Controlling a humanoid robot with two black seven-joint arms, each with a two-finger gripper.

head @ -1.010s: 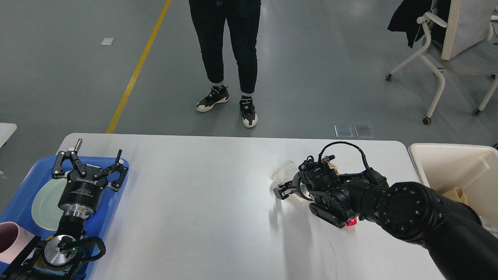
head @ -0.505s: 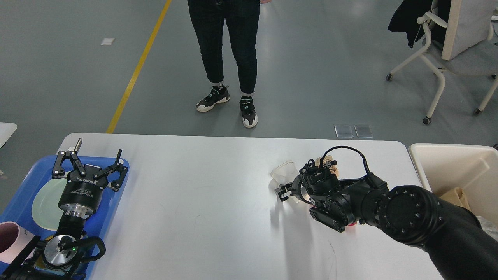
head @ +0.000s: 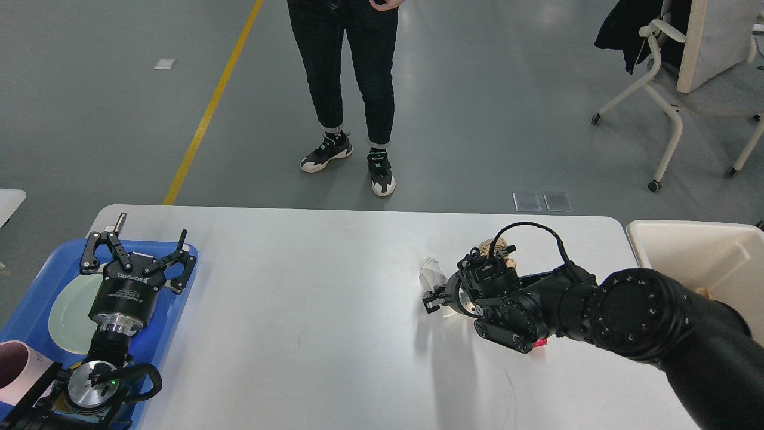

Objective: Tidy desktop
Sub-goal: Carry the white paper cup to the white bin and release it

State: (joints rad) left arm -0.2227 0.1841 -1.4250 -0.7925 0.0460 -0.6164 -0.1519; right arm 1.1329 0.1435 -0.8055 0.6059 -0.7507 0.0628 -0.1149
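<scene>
White desktop bears blue tray, clear cup

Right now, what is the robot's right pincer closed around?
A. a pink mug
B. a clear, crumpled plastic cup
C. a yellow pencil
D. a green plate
B: the right pincer is pinched on a clear plastic cup, squashed narrow, above the white desktop. The left pincer hangs open and empty over the blue tray.
</scene>
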